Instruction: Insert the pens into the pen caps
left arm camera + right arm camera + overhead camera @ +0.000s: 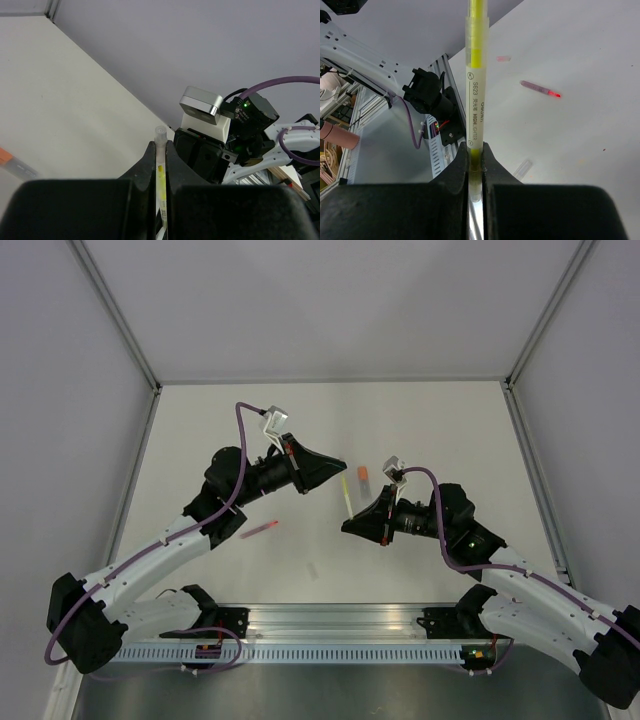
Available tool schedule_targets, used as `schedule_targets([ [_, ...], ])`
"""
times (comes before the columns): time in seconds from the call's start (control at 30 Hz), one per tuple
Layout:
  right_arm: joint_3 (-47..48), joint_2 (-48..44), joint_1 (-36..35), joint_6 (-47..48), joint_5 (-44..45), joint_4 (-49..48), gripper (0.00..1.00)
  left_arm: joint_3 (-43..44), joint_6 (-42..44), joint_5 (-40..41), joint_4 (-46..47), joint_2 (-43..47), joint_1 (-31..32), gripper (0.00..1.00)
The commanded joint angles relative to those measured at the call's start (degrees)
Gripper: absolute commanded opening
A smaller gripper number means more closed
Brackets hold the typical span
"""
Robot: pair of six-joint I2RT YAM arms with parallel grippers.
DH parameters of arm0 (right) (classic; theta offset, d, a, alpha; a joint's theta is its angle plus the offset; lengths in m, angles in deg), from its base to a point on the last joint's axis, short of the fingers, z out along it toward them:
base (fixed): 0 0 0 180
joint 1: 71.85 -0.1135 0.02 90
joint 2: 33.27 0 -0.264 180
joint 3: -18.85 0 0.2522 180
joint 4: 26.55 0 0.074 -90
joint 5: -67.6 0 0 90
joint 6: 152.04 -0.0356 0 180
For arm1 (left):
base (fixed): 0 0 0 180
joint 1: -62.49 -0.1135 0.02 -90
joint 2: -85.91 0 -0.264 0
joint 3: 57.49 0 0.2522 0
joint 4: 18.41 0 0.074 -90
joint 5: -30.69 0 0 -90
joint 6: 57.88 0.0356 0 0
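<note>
White table (450,430). Left gripper (160,165) and right gripper (475,160) both pinch yellow pen (346,498), mid frame. Maybe passing it over, to aim. Cap (362,475) waits just beside.

Seen from overhead, two black-and-white robot arms are reaching inward from the bottom corners. The left arm (165,540) is stretching up and to the right, its wrist bending so that the left gripper (340,468) is pointing right. The right arm (520,575) is angling up and to the left, with the right gripper (350,525) pointing left, just nearer than the other. Both grippers are clamping tight on a pale yellow pen (346,498) spanning between them.
</note>
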Motion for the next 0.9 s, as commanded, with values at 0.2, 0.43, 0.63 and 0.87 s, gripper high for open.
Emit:
schedule_targets([
  [0.2,0.6,-0.8,-0.3,0.9,1.1,-0.5,0.00,1.3,2.8,1.5,-0.3,1.7,0.1,0.02],
  [0.43,0.7,-0.9,-0.3,1.0,1.5,-0.3,0.00,0.6,2.7,2.0,0.0,2.3,0.1,0.02],
  [0.63,0.7,-1.0,-0.3,1.0,1.6,-0.1,0.00,0.1,3.3,2.7,-0.2,2.1,0.1,0.02],
  [0.87,0.7,-1.3,-0.3,1.0,1.8,0.0,0.00,0.0,3.4,3.3,-0.3,1.7,0.1,0.02],
])
